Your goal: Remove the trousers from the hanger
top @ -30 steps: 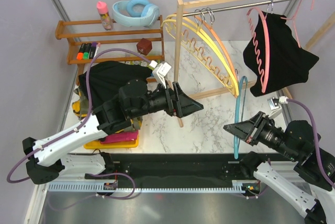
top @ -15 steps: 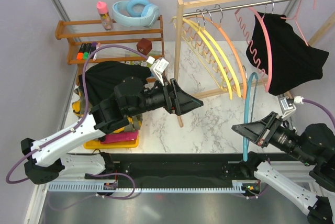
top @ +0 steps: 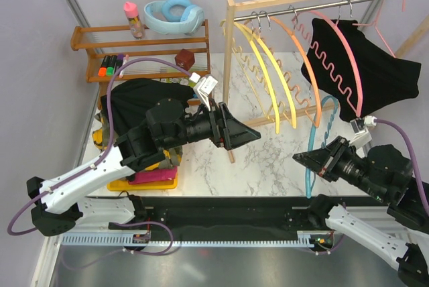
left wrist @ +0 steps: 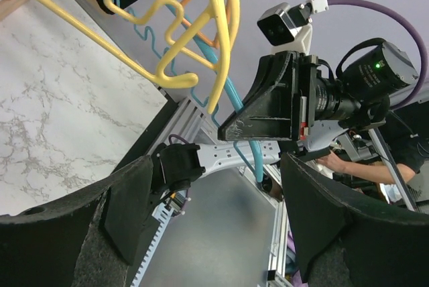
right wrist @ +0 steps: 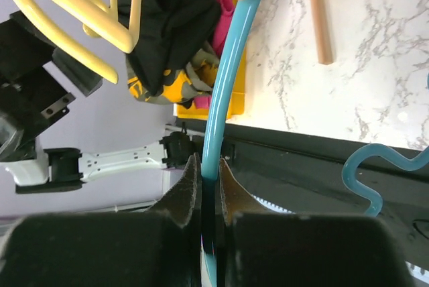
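Black trousers (top: 382,79) hang on a pink wavy hanger (top: 342,52) at the right end of the rack's rail. My right gripper (top: 299,159) is shut on the lower arm of a bare blue hanger (top: 312,159), below and left of them; the right wrist view shows its jaws (right wrist: 209,166) pinched on the blue hanger (right wrist: 231,79). My left gripper (top: 253,133) is open and empty, hovering mid-table beside the rack's post; its jaws (left wrist: 214,233) hold nothing. A pile of black (top: 141,99), magenta (top: 155,178) and camouflage garments lies at the left.
Two yellow hangers (top: 265,66) and an orange one (top: 301,59) hang bare on the rail. The wooden rack post (top: 229,79) stands mid-table. A wooden shelf (top: 141,49) at back left holds markers, a pink bottle and a blue ring. A yellow tray (top: 144,184) lies under the pile.
The hangers and the black trousers have swayed a little on the rail. My right gripper has shifted slightly right and up with the blue hanger. The left arm has barely moved.
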### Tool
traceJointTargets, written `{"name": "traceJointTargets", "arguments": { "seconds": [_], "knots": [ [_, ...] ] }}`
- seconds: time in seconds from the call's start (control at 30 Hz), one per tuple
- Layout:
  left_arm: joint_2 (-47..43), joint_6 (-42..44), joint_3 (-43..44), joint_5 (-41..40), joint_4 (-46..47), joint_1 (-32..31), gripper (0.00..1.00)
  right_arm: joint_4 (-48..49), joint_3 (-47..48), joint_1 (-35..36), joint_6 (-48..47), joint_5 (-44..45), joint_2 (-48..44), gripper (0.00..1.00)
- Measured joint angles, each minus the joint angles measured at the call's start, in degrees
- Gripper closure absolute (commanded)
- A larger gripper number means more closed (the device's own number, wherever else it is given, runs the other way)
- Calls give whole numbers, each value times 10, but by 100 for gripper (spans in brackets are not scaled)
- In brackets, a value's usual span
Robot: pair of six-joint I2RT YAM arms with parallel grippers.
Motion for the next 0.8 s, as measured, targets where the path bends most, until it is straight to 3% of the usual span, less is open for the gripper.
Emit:
{"name": "traceJointTargets", "arguments": {
  "seconds": [0.47, 0.8],
  "knots": [
    [-2, 0, 0, 17, 5, 0, 17, -17, 59, 32, -7, 91, 46, 100],
    [-2, -1, 14, 56, 17, 0, 17, -11, -13, 42, -25, 28, 8, 100]
  ]
}}
